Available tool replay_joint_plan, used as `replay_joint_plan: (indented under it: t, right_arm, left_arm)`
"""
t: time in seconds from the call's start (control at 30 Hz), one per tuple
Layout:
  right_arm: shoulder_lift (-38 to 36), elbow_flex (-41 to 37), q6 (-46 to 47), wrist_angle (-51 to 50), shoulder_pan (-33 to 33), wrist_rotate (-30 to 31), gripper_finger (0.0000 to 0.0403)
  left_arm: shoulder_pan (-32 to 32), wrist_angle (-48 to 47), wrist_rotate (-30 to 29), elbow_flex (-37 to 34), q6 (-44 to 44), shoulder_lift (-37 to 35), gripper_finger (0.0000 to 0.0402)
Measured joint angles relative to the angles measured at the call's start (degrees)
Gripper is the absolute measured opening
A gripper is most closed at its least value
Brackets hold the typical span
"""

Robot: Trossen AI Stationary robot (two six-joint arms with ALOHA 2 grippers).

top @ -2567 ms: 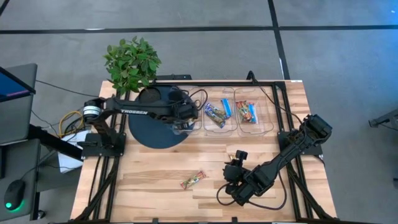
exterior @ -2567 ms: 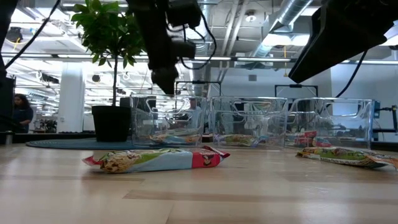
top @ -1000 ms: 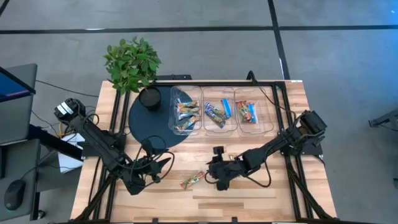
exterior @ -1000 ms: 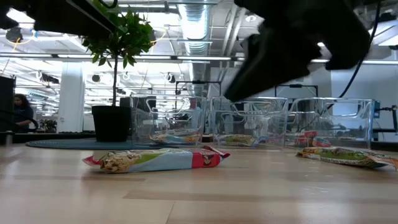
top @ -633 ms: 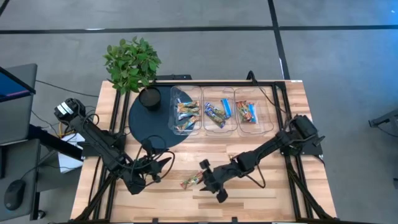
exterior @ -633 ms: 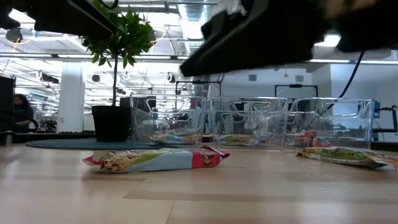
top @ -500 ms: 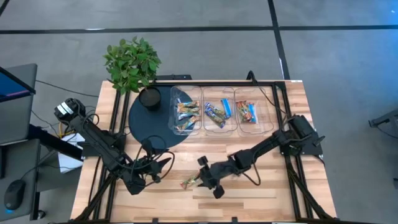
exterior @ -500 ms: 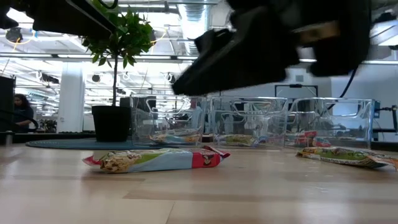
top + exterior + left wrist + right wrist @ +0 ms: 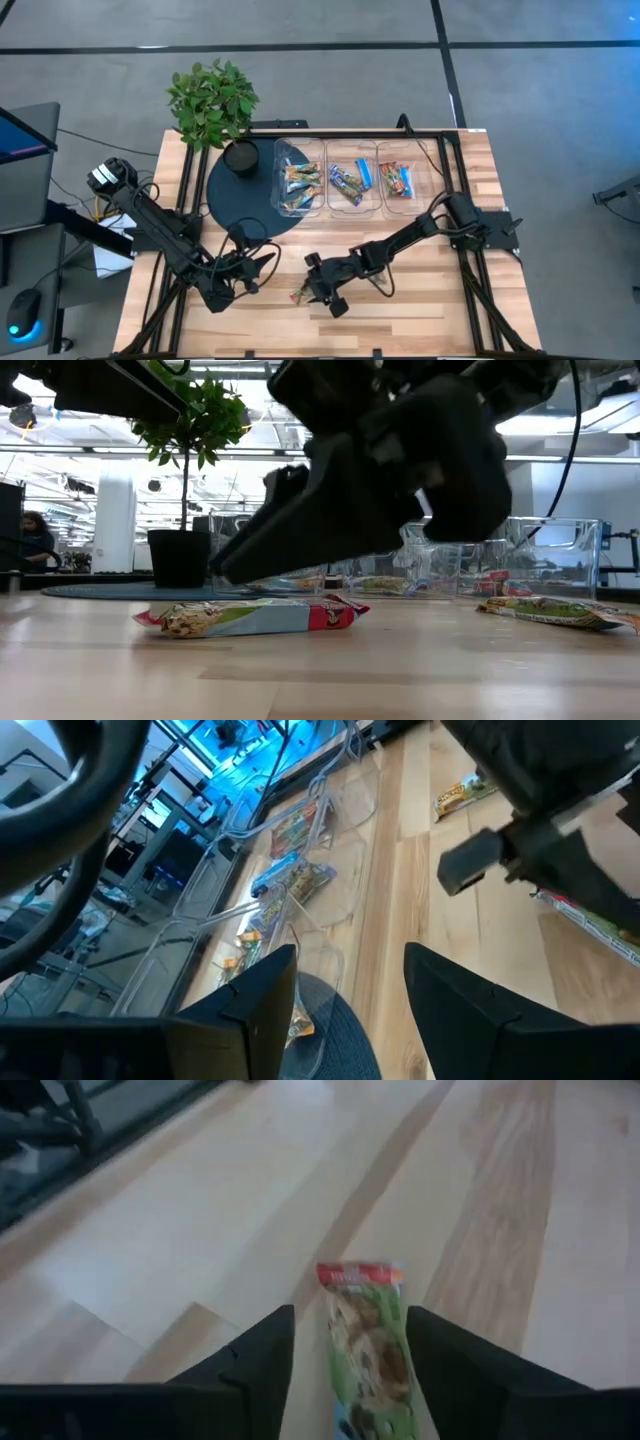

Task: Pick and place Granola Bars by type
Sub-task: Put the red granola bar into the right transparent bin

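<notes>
Landmark: the row of three clear bins [image 9: 347, 187] at the far side of the table [image 9: 400, 310].
Loose bar: one green-tan granola bar [image 9: 301, 293] lies flat on the wood, well short of the bins, toward the near edge and below the leftmost bin.
Second loose bar: the low view shows another wrapped bar [image 9: 545, 611] on the wood in front of the right-hand bin.
Sorted bars: each bin already holds a few bars; blue ones [image 9: 346, 183] in the middle, red-orange [image 9: 396, 181] on the right, green-tan [image 9: 299, 186] on the left.
Right gripper [image 9: 318, 291]: stretched out from the right side, poised just over the loose bar, fingers spread apart with the bar lying between them; nothing grasped yet.
Left gripper [image 9: 262, 263]: waiting left of the loose bar, near the dark round mat [image 9: 232, 200], fingers parted and empty.
Risk, slip: the wrapper is shiny and flat, so the fingers may close above it or skid it across the wood.
Risk, wrong bin: likely belongs in the leftmost bin; a drop short of it would miss.
Risk, collision: the left arm waits close by, so a wide swing could brush it.
</notes>
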Motion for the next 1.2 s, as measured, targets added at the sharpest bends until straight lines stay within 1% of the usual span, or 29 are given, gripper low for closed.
replay_joint_plan:
  t: [0.13, 0.23, 0.43, 0.53, 0.7, 0.83, 1.07, 1.2]
  right_arm:
    - [1.28, 1.19, -0.05, -1.74, -0.33, 0.20, 0.0218]
    - [1.26, 1.80, 0.04, -3.22, -0.67, 0.37, 0.0235]
    - [1.26, 1.78, 1.35, -6.74, -0.96, 0.87, 0.0235]
    - [1.16, 1.80, 3.10, -8.91, -1.23, 3.25, 0.0226]
    - [1.06, 1.89, 4.13, -10.07, -1.33, 4.01, 0.0206]
    - [1.06, 1.89, 4.14, -10.49, -1.31, 4.06, 0.0176]
    - [0.89, 1.82, 3.96, -10.80, -1.22, 4.61, 0.0107]
    - [0.86, 1.80, 3.07, -10.82, -1.23, 5.05, 0.0093]
  left_arm:
    - [0.00, -0.02, 0.04, 0.00, -0.05, 0.00, 0.0182]
    - [0.02, -0.02, 0.12, 0.00, -0.14, 0.00, 0.0182]
    - [0.00, -0.02, 0.34, 0.00, -0.34, 0.00, 0.0183]
    - [0.02, -0.02, 0.35, 0.00, -0.35, 0.00, 0.0183]
    - [0.02, -0.02, 0.37, 0.00, -0.35, 0.00, 0.0183]
    - [0.00, -0.02, 0.37, 0.00, -0.28, 0.00, 0.0183]
    - [0.02, -0.03, 0.02, 0.00, 0.79, 0.00, 0.0183]
    - [0.00, -0.04, -0.02, 0.00, 0.96, 0.00, 0.0183]
